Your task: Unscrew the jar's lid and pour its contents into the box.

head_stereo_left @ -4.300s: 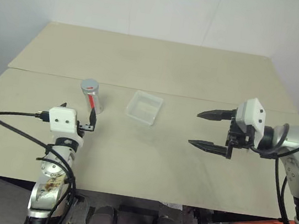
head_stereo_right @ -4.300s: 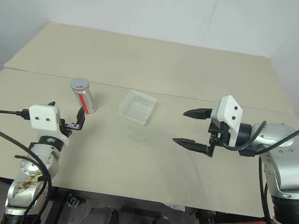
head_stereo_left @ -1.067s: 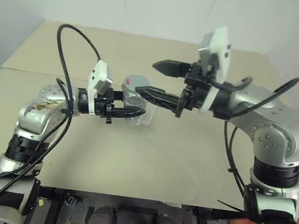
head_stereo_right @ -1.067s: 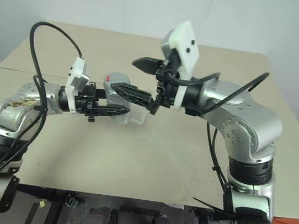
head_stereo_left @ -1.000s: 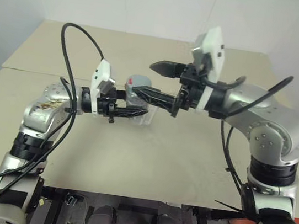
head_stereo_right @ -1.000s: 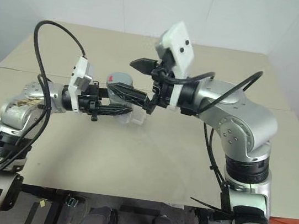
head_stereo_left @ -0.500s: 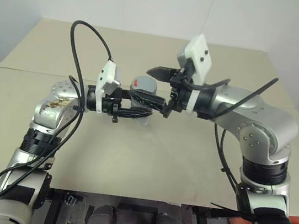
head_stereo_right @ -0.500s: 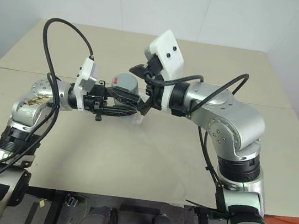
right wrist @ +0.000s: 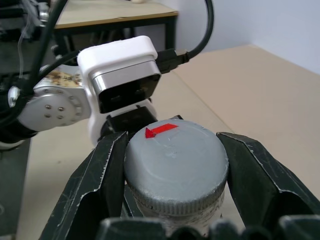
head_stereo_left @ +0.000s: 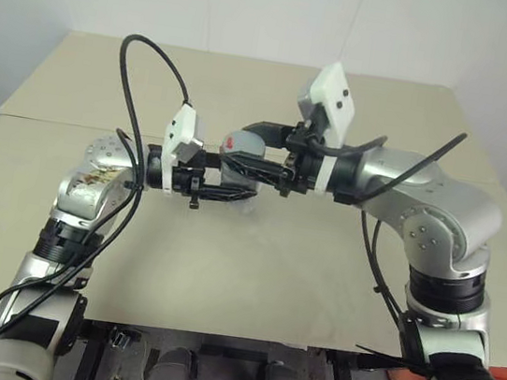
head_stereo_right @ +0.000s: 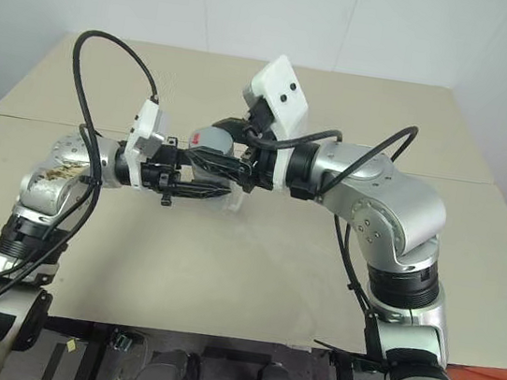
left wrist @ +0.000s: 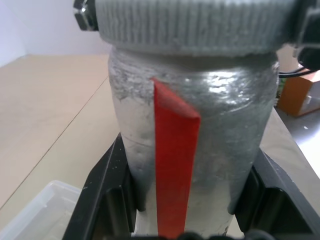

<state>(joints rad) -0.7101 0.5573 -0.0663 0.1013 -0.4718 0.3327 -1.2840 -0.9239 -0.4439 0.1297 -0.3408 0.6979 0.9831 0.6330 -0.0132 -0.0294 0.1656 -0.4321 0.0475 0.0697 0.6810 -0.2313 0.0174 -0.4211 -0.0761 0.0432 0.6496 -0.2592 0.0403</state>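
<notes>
The jar [left wrist: 220, 135], silvery with a red strip, is held upright above the table, and my left gripper [head_stereo_left: 224, 186] is shut on its body from the left. The grey ribbed lid [right wrist: 175, 165] with a red mark sits on the jar. From the right, my right gripper [head_stereo_left: 240, 148] is shut on the lid, one black finger [right wrist: 100, 185] on each side of its rim. The clear box [head_stereo_left: 248, 201] lies on the table just under and behind the jar, partly hidden by the fingers; a corner of the box [left wrist: 35, 210] is seen beneath the jar. The contents are hidden.
The beige table [head_stereo_left: 269, 277] has a seam running across it behind the arms. A black cable [head_stereo_left: 138, 70] loops up from the left wrist. Both forearms meet over the middle of the table.
My right gripper's fingers, open around the lid half a second ago, have shut on it. The left gripper has kept the jar in place.
</notes>
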